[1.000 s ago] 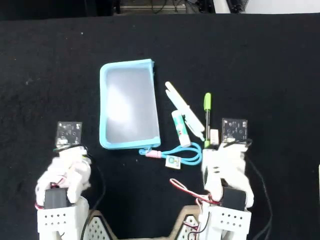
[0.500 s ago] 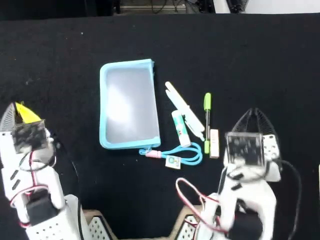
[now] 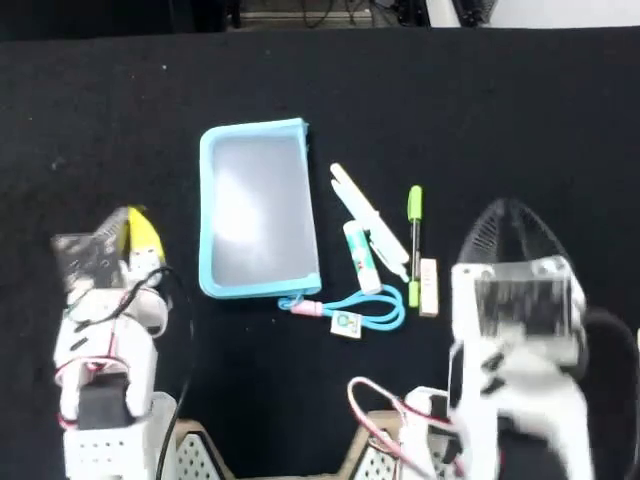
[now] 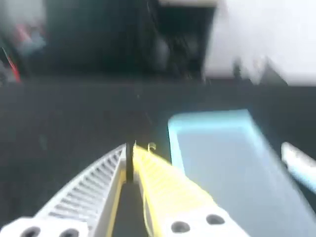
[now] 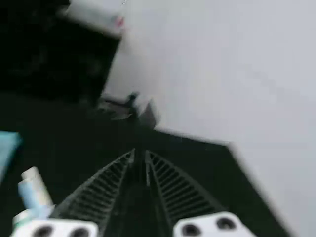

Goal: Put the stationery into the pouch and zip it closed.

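High view is showing the pouch [image 3: 258, 210] lying flat on the black table [image 3: 500, 110], its long sides running away from the arms. The stationery is lying outside it, in a loose cluster just beside its right edge. A white pen [image 3: 365, 215] is sitting at an angle and a glue stick [image 3: 361, 258] is touching it. A green pen [image 3: 414, 235] is lying on their far side from the pouch, and a small eraser [image 3: 428, 287] is resting against its near end. A blue strap [image 3: 370, 308] is curling out from the pouch's near right corner.

The left tool [image 3: 130, 218] is hanging over bare table to the left of the pouch, apart from it. The left wrist view is showing its yellow and grey fingers pressed together with nothing between them, and the pouch beside them. The right tool [image 3: 505, 210] is hanging to the right of the green pen, well clear of the cluster. The right wrist view is showing its black fingers pressed together too, also empty, with the glue stick off to one side.
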Available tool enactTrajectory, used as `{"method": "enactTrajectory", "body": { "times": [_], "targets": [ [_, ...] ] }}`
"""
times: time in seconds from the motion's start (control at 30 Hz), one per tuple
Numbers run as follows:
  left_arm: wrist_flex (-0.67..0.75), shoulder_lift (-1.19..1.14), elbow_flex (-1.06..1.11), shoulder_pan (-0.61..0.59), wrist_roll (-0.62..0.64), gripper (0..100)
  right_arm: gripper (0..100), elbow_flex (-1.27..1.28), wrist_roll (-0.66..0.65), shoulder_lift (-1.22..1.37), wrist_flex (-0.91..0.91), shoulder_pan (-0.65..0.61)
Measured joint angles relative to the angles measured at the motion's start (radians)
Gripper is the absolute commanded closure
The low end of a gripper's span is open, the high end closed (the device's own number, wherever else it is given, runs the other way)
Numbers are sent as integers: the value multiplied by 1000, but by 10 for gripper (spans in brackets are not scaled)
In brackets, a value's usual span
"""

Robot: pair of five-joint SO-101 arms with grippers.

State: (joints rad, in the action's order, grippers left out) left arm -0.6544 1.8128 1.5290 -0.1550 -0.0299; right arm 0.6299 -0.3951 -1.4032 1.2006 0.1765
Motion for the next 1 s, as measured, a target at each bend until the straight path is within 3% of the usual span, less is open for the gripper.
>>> {"method": "enactTrajectory", "body": {
  "times": [0.17,0.47,0.63,0.73,0.83,1.0],
  "targets": [
    [29,0,127,-2,3,966,976,11,32,278,144,-226],
    [29,0,135,-3,3,967,975,267,34,577,26,-698],
    [29,0,135,-6,3,958,848,436,35,647,-141,-735],
    [29,0,135,-5,3,866,775,474,38,674,-203,-736],
    [-5,0,135,-6,12,812,780,493,38,694,-244,-736],
    [-17,0,135,-5,89,825,783,535,38,740,-298,-736]
  ]
}}
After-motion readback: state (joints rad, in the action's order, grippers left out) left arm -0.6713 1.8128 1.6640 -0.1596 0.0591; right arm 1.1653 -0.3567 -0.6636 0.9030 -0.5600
